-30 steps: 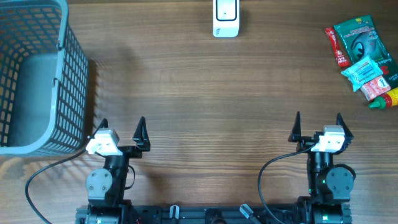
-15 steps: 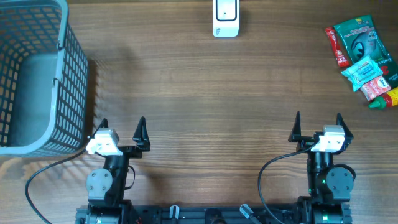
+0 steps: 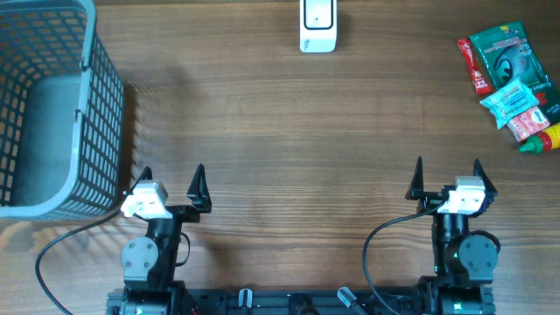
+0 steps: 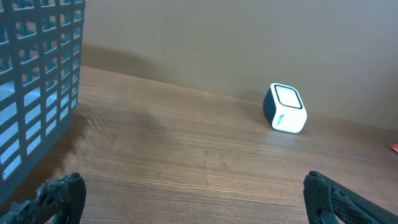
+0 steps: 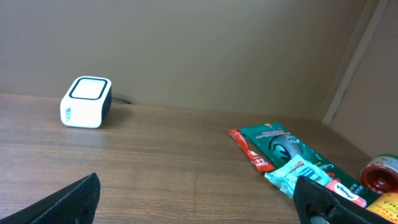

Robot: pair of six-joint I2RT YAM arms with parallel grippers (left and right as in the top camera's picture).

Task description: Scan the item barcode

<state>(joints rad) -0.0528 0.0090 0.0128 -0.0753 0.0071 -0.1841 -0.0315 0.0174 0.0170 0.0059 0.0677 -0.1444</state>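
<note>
A white barcode scanner stands at the table's far middle edge, also visible as the scanner and the scanner from both wrists. Several packaged items lie in a pile at the far right: a green pouch, a red stick pack, a light blue packet and a red-capped bottle. My left gripper and right gripper rest at the near edge, both open with nothing between their fingers. The right wrist view shows the green pouch and light blue packet ahead to the right.
A grey mesh basket occupies the far left corner, its wall close on the left of the left wrist view. A beige wall runs behind the table. Cables trail from both arm bases at the near edge.
</note>
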